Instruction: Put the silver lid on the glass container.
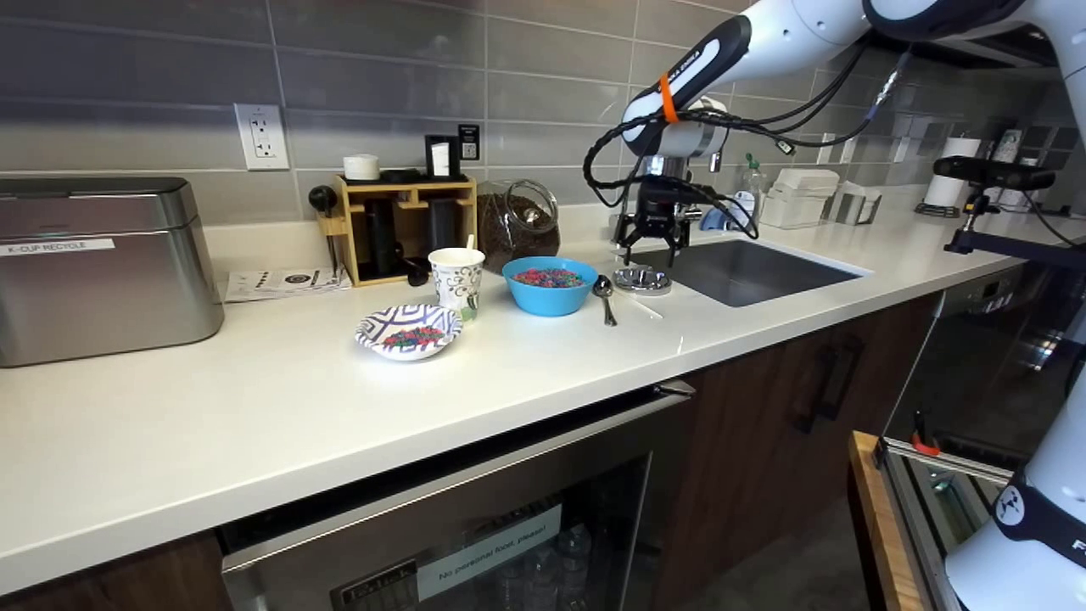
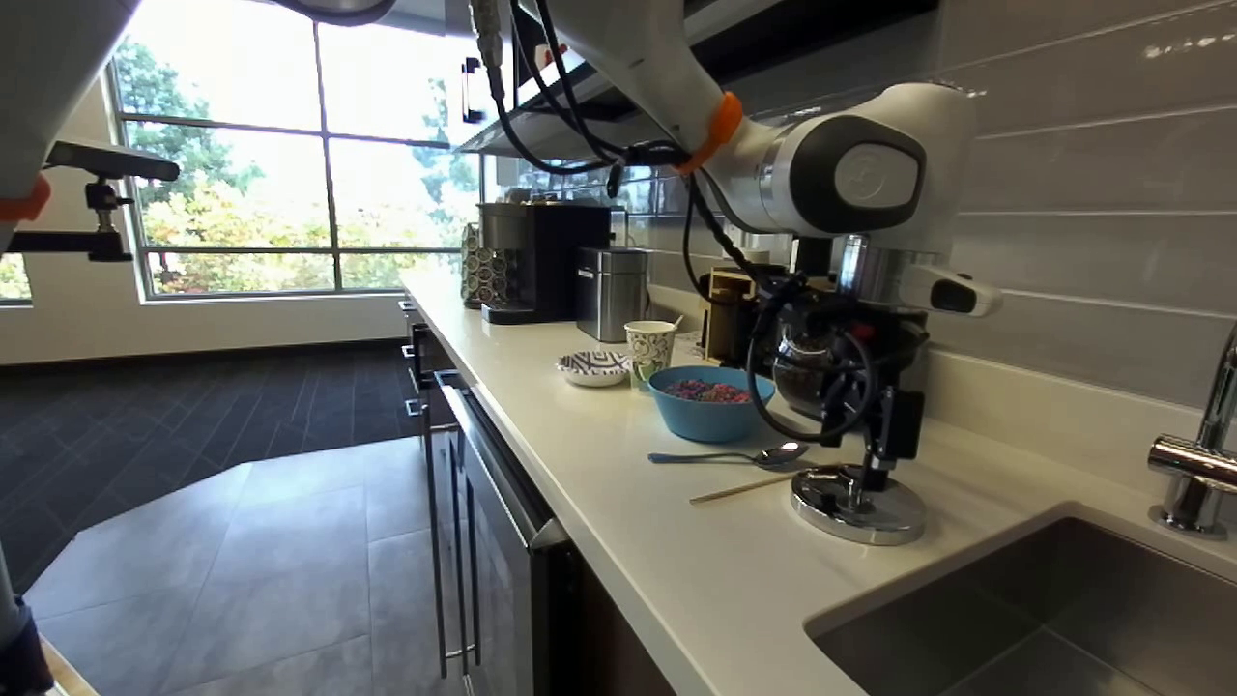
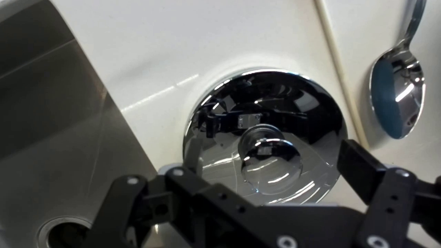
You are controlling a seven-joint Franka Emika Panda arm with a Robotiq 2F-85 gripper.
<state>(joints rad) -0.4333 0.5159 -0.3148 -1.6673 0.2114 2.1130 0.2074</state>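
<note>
The silver lid (image 1: pixel 642 281) is a round shiny metal disc with a ball knob on top. It lies flat on the counter beside the sink, and it also shows in both exterior views (image 2: pixel 855 522) and the wrist view (image 3: pixel 310 120). My gripper (image 3: pixel 272 156) is open over the lid, its fingers apart on either side of the knob with a gap to it. It points down in both exterior views (image 1: pixel 651 257) (image 2: pixel 875 476). The glass container (image 1: pixel 513 229) is a rounded jar with dark brown contents and an uncovered mouth, against the back wall. The arm partly hides it in an exterior view (image 2: pixel 800 377).
A spoon (image 1: pixel 603 293) and thin stick (image 2: pixel 739 489) lie next to the lid. The blue bowl (image 1: pixel 547 297) stands before the jar. The paper cup (image 1: pixel 458 280), patterned bowl (image 1: pixel 409 331) and wooden organizer (image 1: pixel 407 225) are farther along. The sink (image 1: pixel 747 271) adjoins the lid.
</note>
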